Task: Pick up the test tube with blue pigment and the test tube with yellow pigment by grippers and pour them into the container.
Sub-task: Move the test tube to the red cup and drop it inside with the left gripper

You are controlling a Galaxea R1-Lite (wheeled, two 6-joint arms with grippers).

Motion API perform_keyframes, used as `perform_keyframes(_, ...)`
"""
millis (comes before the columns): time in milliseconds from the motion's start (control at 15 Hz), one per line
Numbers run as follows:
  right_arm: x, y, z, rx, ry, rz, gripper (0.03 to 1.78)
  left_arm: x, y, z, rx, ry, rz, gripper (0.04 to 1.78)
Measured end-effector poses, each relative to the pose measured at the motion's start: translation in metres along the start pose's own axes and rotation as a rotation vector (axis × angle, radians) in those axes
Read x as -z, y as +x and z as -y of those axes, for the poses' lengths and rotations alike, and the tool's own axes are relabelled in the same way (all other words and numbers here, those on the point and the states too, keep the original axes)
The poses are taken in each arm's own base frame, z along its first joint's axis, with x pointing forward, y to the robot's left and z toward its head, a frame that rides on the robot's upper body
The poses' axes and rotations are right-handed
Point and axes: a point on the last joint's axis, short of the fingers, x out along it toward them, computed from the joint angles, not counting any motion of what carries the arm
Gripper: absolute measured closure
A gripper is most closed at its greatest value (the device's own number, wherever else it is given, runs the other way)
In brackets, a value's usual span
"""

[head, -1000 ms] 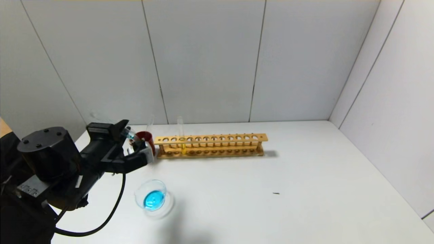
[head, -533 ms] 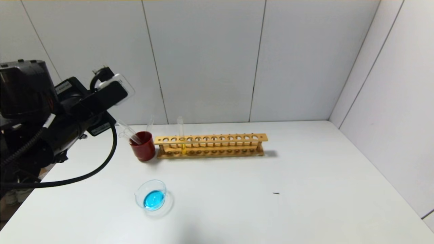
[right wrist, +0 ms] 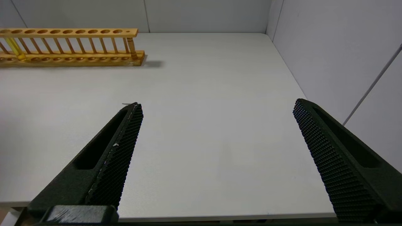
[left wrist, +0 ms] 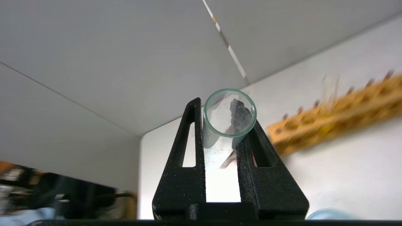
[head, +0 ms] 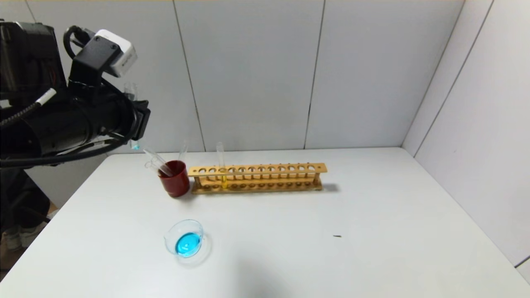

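Note:
My left gripper [left wrist: 224, 110] is shut on the test tube with blue pigment [left wrist: 230, 113]. In the head view the gripper [head: 136, 120] is raised high over the table's far left corner. The tube [head: 134, 145] stands about upright in it, almost empty, with a trace of blue at its bottom. The container [head: 185, 242], a low glass dish, holds blue liquid near the front left. The test tube with yellow pigment [head: 222, 165] stands in the wooden rack [head: 256, 178] and also shows in the right wrist view [right wrist: 14, 47]. My right gripper [right wrist: 216, 105] is open and empty over the table's near right edge.
A dark red cup [head: 176, 180] with plain clear tubes [head: 155, 159] leaning in it stands at the rack's left end. A small dark speck [head: 337, 236] lies on the white table [head: 331, 215]. Grey walls close in the back and the right side.
My left arm has risen from low beside the red cup to high at the far left. It has carried the tube along and turned it upright.

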Motion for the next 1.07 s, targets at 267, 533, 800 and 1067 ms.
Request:
perform_keyframes(267,0.000,0.000,0.000,0.000,0.000,0.000,0.06,-0.013,0.005,-0.005,0.008,-0.213,0.045,1.49)
perform_keyframes(533,0.000,0.000,0.000,0.000,0.000,0.000,0.06,-0.006,0.018,0.000,0.051,-0.356,0.022,1.49)
perform_keyframes(800,0.000,0.000,0.000,0.000,0.000,0.000,0.06,0.008,0.052,0.003,0.037,-0.393,0.025,1.49)
perform_keyframes(1067,0.000,0.000,0.000,0.000,0.000,0.000,0.06,0.029,0.088,0.003,0.011,-0.393,0.001,1.49)
